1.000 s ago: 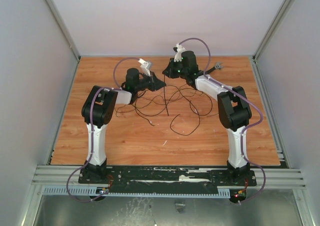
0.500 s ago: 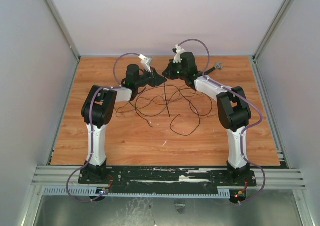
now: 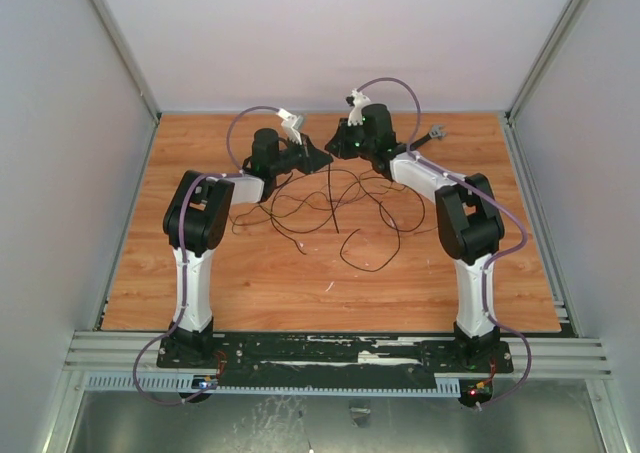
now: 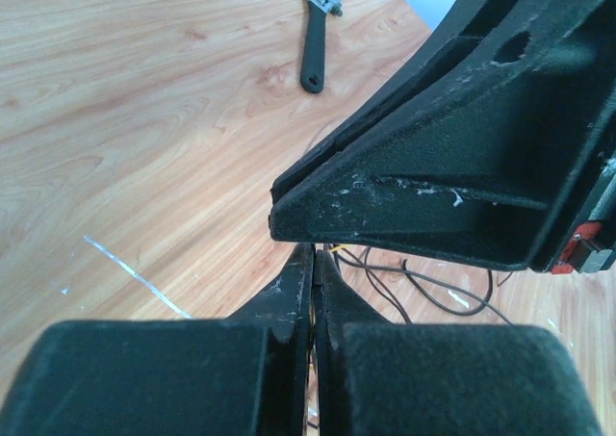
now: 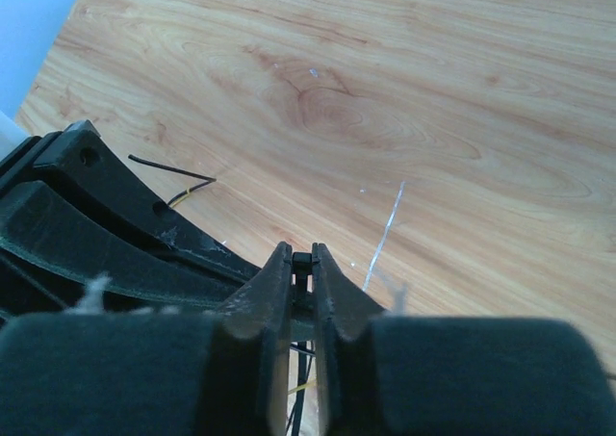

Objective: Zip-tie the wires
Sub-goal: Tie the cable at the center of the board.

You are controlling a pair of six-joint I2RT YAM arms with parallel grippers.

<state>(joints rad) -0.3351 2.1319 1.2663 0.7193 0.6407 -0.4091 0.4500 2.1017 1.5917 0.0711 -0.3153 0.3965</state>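
Comparing the top view with a second ago, the left arm has swung its left gripper [image 3: 320, 159] farther from the base and to the right. It now sits just beside the right gripper [image 3: 337, 145] over the far middle of the bench [image 3: 200, 273]. The last half second shows almost no shift. The right arm and the wires [image 3: 380, 208] lie as before, the wires in loose dark loops on the bench between the two arms. A thin, straight black line that looks like the zip tie [image 3: 336, 205] runs from under the grippers toward the near edge, its long axis nearly parallel to the bench's sides. A wrench [image 3: 435, 133] lies well apart at the far right.

In the left wrist view, the left gripper [image 4: 315, 258] is pressed shut, its fingers meeting with only a hairline seam. I cannot tell whether anything is pinched there. The right gripper's [image 4: 433, 195] black body fills the upper right, just above the tips. A few wires [image 4: 423, 287] curve on the bench below it, and the wrench [image 4: 313, 32] lies beyond.

In the right wrist view, the right gripper [image 5: 303, 258] stands narrow, clamped on a small black piece of the zip tie [image 5: 303, 266] that fills the gap at its tips. The left gripper [image 5: 115, 224] lies close at the left, and one thin strand of the wires [image 5: 178, 169] pokes out above it.
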